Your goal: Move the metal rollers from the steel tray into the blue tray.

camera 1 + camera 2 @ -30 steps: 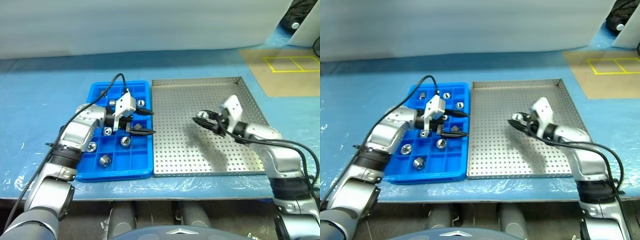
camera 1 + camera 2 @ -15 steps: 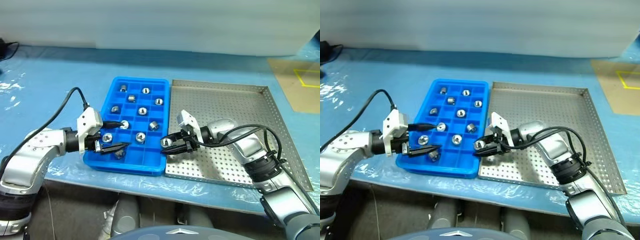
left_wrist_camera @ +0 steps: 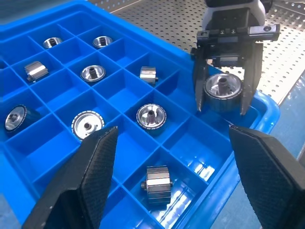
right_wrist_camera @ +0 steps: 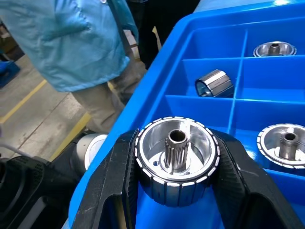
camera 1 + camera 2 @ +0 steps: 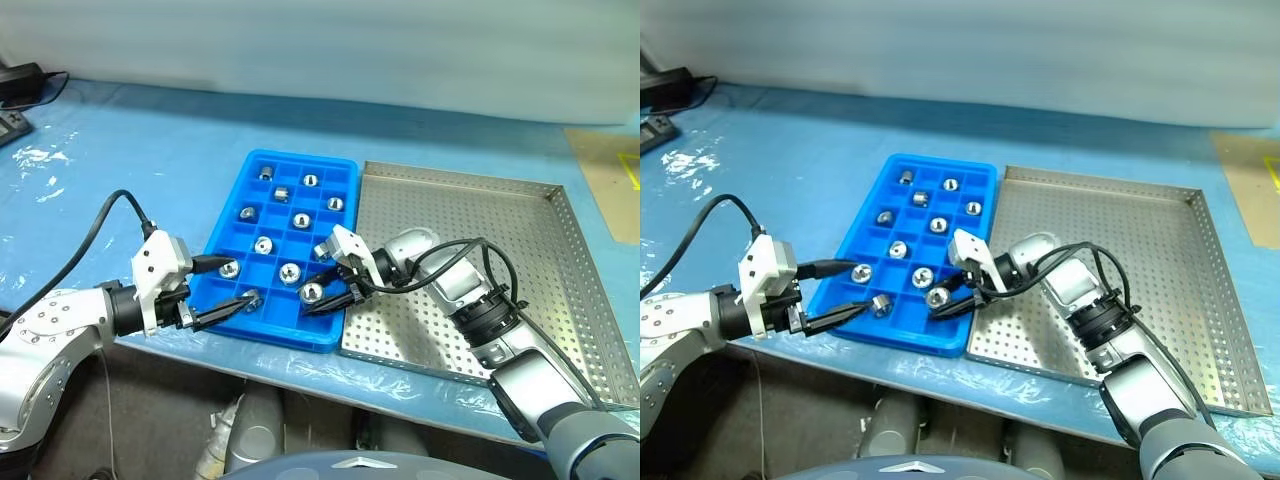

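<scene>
We see the right end effector reaching across from the steel tray to the blue tray, and there is a metal roller sitting between its two black fingers. From the right wrist that roller has a toothed rim and a splined hub, with a finger hugging it on each side. In the left wrist view the same roller hangs between those fingers over the blue tray's near corner, at about 5 o'clock on the tray. The fingers stand only as far apart as the roller is wide; whether they press it firmly we cannot tell.

Over on the other side, the left end effector hovers at the tray's near left edge, about 7 o'clock, its fingers spread wide and holding nothing. One fingertip sits right by a roller lying on its side in a near-row compartment; we cannot tell if they touch.

The other metal rollers are scattered one to a compartment through the blue tray, from the far row at 12 o'clock down toward the near edge. The steel tray lies just beside the blue tray at 3 o'clock, both on the blue-covered surface.

Beyond the tray rim, in the right wrist view, stands a person in a light blue coat.
</scene>
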